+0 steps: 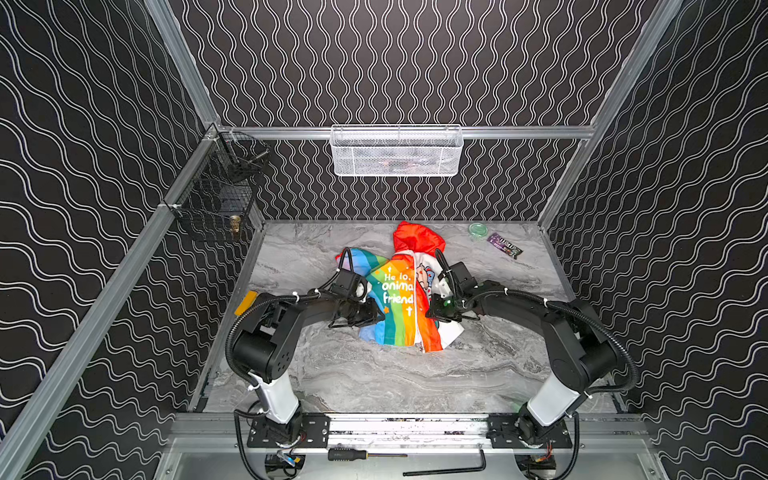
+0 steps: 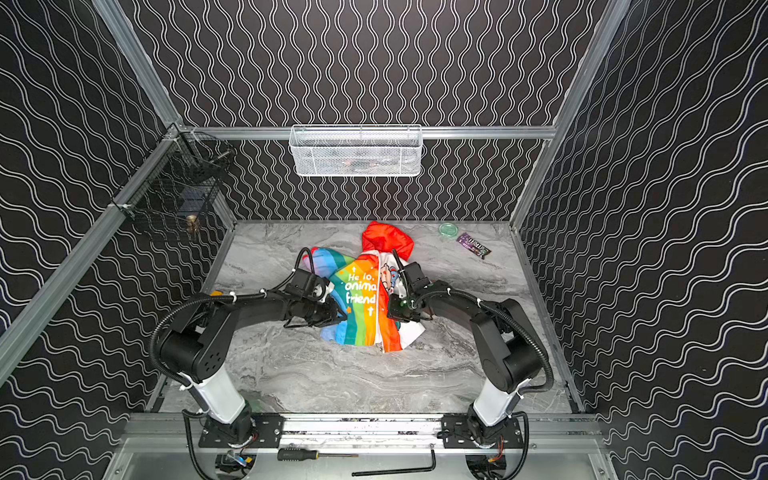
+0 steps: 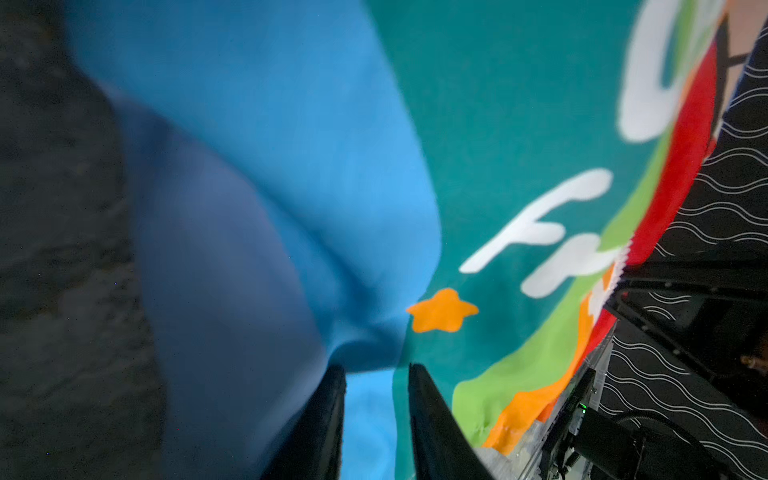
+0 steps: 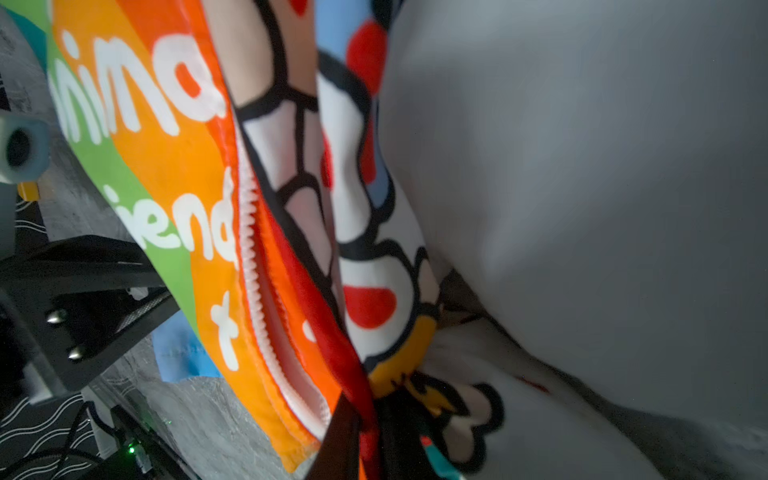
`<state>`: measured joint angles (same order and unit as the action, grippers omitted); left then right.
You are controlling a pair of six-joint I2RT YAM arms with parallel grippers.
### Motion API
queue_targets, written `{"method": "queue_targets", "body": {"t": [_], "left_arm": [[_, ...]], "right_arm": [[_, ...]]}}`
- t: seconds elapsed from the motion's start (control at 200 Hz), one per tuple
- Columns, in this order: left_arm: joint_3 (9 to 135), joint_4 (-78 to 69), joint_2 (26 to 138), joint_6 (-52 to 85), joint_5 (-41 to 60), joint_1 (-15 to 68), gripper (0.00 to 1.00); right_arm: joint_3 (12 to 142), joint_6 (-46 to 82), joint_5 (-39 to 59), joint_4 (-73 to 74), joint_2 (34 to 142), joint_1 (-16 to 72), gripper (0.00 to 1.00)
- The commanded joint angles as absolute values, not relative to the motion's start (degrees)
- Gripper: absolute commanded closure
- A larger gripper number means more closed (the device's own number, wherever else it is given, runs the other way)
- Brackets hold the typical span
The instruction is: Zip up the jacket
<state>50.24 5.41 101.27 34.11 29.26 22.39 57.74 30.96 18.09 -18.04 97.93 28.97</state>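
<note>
The jacket [image 1: 397, 299] [image 2: 360, 301] lies crumpled on the marble table [image 1: 374, 374], red hood [image 1: 415, 239] toward the back wall. Its rainbow front with white lettering faces up. My left gripper [image 1: 376, 313] [image 2: 338, 313] sits at the jacket's blue left side. In the left wrist view its fingers [image 3: 376, 368] stand apart at the blue and teal fabric [image 3: 370, 415]. My right gripper [image 1: 430, 309] [image 2: 390, 309] is at the right front panel. In the right wrist view it [image 4: 370, 407] is shut on the red front edge, beside the open white zipper teeth [image 4: 249, 216].
A green lidded pot [image 1: 478, 230] and a purple wrapper [image 1: 504, 245] lie at the back right of the table. A white mesh basket [image 1: 397, 151] hangs on the back wall, a black wire basket [image 1: 216, 195] on the left. A screwdriver [image 1: 349, 454] lies on the front rail.
</note>
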Motion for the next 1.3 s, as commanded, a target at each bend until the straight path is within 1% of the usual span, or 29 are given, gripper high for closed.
{"method": "queue_targets", "body": {"t": [0.0, 0.17, 0.19, 0.26, 0.42, 0.48, 0.535, 0.661, 0.746, 0.946, 0.966, 1.096, 1.171, 1.296], "left_arm": [[50.4, 8.7, 102.0, 32.3, 25.6, 21.4, 0.69], [50.2, 8.9, 102.4, 31.9, 25.5, 19.9, 0.70], [50.1, 8.9, 102.4, 31.8, 25.5, 19.8, 0.70], [50.0, 8.9, 102.6, 31.7, 25.4, 19.4, 0.70], [50.0, 9.2, 102.6, 31.4, 25.2, 18.7, 0.70], [50.2, 9.6, 102.4, 31.2, 25.2, 18.7, 0.70], [50.7, 9.9, 102.1, 30.9, 25.6, 18.7, 0.67], [51.8, 10.8, 100.0, 30.3, 26.8, 18.7, 0.61], [52.6, 12.0, 98.2, 30.0, 27.4, 18.7, 0.57], [54.6, 16.0, 92.7, 29.3, 28.2, 18.8, 0.55], [54.8, 16.3, 92.1, 29.3, 28.2, 18.9, 0.54], [55.6, 18.0, 88.9, 29.7, 28.9, 19.8, 0.54], [55.9, 17.9, 87.5, 30.5, 29.1, 21.2, 0.54], [56.4, 17.4, 87.0, 31.7, 28.5, 24.3, 0.57]], "right_arm": [[57.5, 33.0, 17.9, -15.6, 97.0, 28.1, 0.90], [53.2, 34.4, 20.0, -12.8, 94.5, 25.4, 0.92], [52.7, 34.5, 20.4, -12.4, 94.3, 23.6, 0.92], [51.2, 34.8, 21.8, -11.1, 94.1, 22.0, 0.92], [50.2, 34.8, 23.0, -10.1, 94.7, 20.5, 0.92], [50.2, 34.8, 23.2, -10.1, 94.6, 20.4, 0.86], [50.6, 34.5, 23.6, -10.4, 94.3, 20.3, 0.80], [51.1, 33.7, 23.8, -11.9, 91.9, 20.4, 0.60], [51.4, 33.2, 22.9, -13.9, 89.5, 20.6, 0.54], [53.3, 32.3, 16.9, -20.7, 84.1, 24.7, 0.53], [53.6, 32.3, 16.5, -21.3, 83.7, 26.9, 0.53], [55.9, 32.8, 12.6, -25.0, 84.2, 33.3, 0.54], [56.7, 33.5, 11.8, -25.8, 85.1, 36.4, 0.57], [56.7, 35.3, 14.2, -23.4, 86.1, 40.4, 0.63]]}}
